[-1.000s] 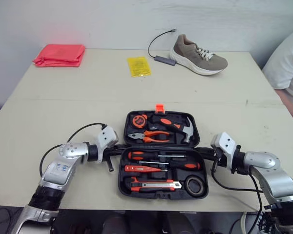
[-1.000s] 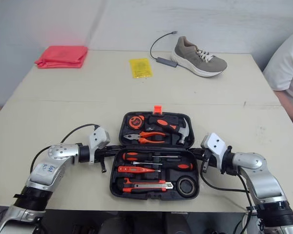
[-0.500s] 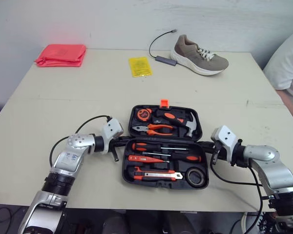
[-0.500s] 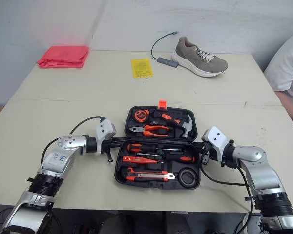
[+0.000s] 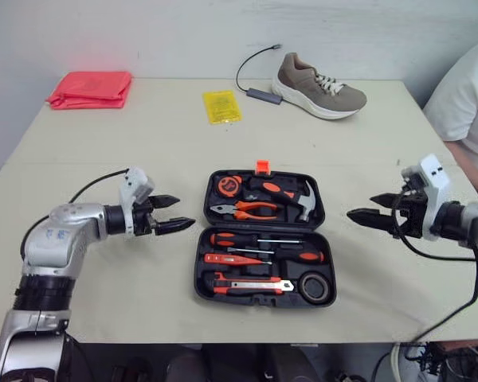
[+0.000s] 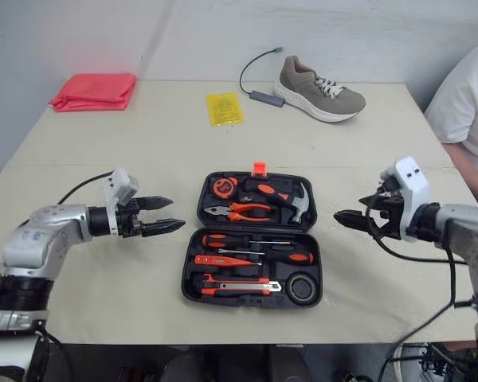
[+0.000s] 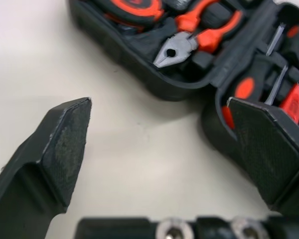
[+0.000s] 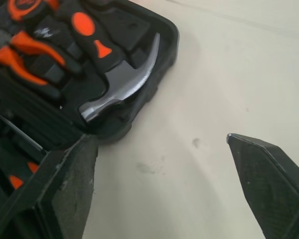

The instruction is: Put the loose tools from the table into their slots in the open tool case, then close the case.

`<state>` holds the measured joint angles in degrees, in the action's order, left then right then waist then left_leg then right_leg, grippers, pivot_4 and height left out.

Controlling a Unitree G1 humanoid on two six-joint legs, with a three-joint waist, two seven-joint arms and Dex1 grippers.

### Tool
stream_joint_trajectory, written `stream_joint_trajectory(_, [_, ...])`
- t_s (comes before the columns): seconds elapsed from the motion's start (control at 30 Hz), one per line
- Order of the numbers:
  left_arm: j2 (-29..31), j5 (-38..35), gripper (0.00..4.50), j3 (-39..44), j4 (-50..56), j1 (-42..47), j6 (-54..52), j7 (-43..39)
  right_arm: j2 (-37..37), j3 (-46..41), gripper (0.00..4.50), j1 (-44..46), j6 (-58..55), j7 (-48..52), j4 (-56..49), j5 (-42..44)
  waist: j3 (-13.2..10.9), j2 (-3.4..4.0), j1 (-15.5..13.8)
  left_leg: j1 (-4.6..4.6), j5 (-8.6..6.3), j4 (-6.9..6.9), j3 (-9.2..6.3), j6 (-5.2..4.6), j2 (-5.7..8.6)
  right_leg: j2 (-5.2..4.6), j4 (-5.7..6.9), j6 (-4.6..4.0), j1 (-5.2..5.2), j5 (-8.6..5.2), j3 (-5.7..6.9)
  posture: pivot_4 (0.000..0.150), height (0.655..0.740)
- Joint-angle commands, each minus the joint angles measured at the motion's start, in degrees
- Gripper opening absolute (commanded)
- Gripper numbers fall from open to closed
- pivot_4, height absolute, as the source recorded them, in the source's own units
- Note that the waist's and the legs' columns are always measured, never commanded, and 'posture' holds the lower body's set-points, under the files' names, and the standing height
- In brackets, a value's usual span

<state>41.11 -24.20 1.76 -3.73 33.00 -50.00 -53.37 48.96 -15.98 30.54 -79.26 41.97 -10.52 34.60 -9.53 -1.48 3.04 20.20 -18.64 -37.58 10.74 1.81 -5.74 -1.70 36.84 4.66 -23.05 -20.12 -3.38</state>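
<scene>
The black tool case lies open and flat in the middle of the table. Its slots hold a hammer, orange pliers, a tape measure, screwdrivers, a utility knife and a roll of tape. My left gripper is open just left of the case, with nothing between its fingers. To the right of the case my right gripper is open too, a short gap away from it and holding nothing.
At the table's far side lie a red folded cloth, a yellow packet, and a brown shoe with a cable beside it. A person in a white sleeve sits at the right edge.
Both grippers were shut against the case's two sides; they have now drawn back outward and opened. The case stays open, and the camera has shifted a little.
</scene>
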Motion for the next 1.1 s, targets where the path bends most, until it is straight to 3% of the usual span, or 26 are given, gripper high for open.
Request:
stream_joint_trajectory(0.03, [-3.62, 0.63, 4.49, -1.09, 0.17, 5.40, -8.06, 7.33, -3.35, 0.31, 4.46, 5.83, -11.14, -4.58, 3.06, 0.57, 0.00, 0.01, -0.13, 0.14, 0.01, -0.05, 0.00, -0.02, 0.06, 0.10, 0.08, 0.00, -0.17, 0.00, 0.03, 0.150, 0.7400])
stream_joint_trajectory(0.3, [-5.97, 2.58, 4.49, -4.44, -4.24, 11.48, -12.31, 11.04, -7.65, 4.77, 4.46, 12.26, -10.97, -10.54, 10.97, -3.44, 0.00, 0.01, 0.29, 0.99, 0.05, -0.40, 0.50, -0.04, 0.05, 0.20, 0.73, 0.05, -1.38, 0.01, 0.08, 0.150, 0.7400])
stream_joint_trajectory(1.07, [-9.25, 5.19, 4.49, -6.30, -8.60, 13.47, -12.52, 15.12, -12.15, 10.18, 4.46, 16.62, -7.75, -13.77, 21.72, -6.97, 0.01, 0.02, 0.45, 0.93, 0.12, -0.52, 0.87, 0.03, 0.04, 0.27, 0.98, 0.05, -1.47, 0.01, 0.06, 0.150, 0.7400])
stream_joint_trajectory(1.1, [-9.49, 5.32, 4.24, -6.81, -8.71, 13.49, -12.51, 15.07, -12.67, 9.73, 4.49, 16.98, -8.44, -13.83, 22.49, -6.84, 0.02, 0.01, 0.46, 0.93, 0.12, -0.54, 0.88, 0.03, 0.04, 0.26, 0.99, 0.05, -1.47, 0.01, 0.06, 0.150, 0.7400])
